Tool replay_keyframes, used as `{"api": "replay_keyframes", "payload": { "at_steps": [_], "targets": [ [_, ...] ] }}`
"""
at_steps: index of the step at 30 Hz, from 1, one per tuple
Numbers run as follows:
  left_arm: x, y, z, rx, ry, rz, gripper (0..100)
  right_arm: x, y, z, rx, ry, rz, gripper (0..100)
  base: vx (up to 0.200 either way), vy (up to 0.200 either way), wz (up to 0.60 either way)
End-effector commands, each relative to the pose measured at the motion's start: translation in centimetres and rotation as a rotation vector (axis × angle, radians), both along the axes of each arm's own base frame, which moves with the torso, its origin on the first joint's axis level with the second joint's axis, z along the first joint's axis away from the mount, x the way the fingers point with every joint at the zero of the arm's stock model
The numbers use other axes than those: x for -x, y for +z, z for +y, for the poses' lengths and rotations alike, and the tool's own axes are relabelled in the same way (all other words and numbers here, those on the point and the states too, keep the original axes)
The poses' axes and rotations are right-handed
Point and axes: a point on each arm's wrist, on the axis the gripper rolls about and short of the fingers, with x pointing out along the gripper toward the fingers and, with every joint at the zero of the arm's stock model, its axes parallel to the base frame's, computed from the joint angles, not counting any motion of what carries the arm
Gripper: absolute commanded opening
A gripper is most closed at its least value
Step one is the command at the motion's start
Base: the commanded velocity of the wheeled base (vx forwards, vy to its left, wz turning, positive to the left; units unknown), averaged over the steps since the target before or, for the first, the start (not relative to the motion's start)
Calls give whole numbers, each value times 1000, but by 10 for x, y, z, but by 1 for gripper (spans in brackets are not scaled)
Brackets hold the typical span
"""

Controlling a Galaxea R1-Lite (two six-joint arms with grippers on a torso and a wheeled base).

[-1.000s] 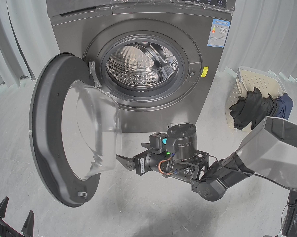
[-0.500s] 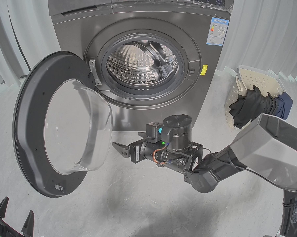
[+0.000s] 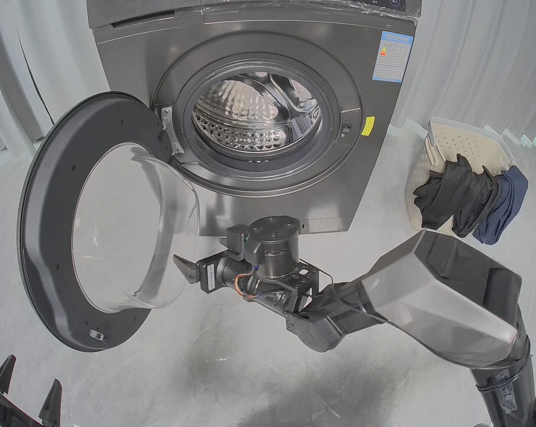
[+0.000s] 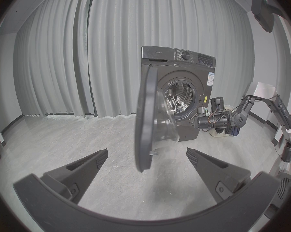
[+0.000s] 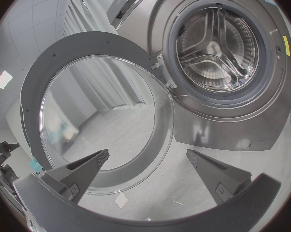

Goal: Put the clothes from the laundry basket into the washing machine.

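Observation:
The grey washing machine (image 3: 250,37) stands with its round door (image 3: 60,220) swung wide to the left and its steel drum (image 3: 253,117) bare inside. My right gripper (image 3: 184,266) is low in front of the machine, open and holding nothing, its tips beside the door's glass bowl (image 3: 143,232). The right wrist view shows the open fingers (image 5: 87,165) before the door (image 5: 36,81) and drum (image 5: 216,45). At the right, black clothes (image 3: 452,191) and a navy garment (image 3: 506,200) hang over the white laundry basket (image 3: 467,140). My left gripper (image 3: 24,386) sits open at the bottom left.
Grey curtains (image 3: 487,48) hang behind the machine. Pale floor (image 3: 220,357) lies open in front of it. The left wrist view shows the door (image 4: 145,120) edge-on, with the right arm (image 4: 216,121) beyond it and the machine (image 4: 184,81) behind.
The door has swung further open to the left. My right gripper has moved left with it, and the arm has dropped lower, uncovering more of the clothes on the basket.

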Motion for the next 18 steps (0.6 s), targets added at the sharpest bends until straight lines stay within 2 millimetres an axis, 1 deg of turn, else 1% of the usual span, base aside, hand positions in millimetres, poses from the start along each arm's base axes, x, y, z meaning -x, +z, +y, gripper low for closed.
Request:
{"api": "replay_keyframes", "payload": {
  "at_steps": [1,5,9,10,11,12,15,16,17,18],
  "targets": [
    [0,-5,0,2,0,-1,100,-2,-14,29,-38,19,-27,100,0,0,0],
    [0,-5,0,2,0,-1,100,-4,-3,29,-90,-5,-18,100,0,0,0],
    [0,-5,0,3,0,-1,100,-4,11,16,-100,-22,-21,100,0,0,0],
    [0,-5,0,3,0,-1,100,-2,16,6,-93,-33,-18,100,0,0,0],
    [0,-5,0,3,0,-1,100,-2,17,3,-89,-36,-15,100,0,0,0],
    [0,-5,0,3,0,-1,100,-2,21,-10,-77,-54,-8,100,0,0,0],
    [0,-5,0,2,0,-1,100,2,30,-39,-53,-103,0,100,0,0,0],
    [0,-5,0,3,0,-1,100,2,31,-40,-52,-106,1,100,0,0,0],
    [0,-5,0,2,0,-1,100,5,40,-62,-43,-141,0,100,0,0,0],
    [0,-5,0,2,0,1,100,8,47,-73,-38,-154,-7,100,0,0,0]
  ]
}}
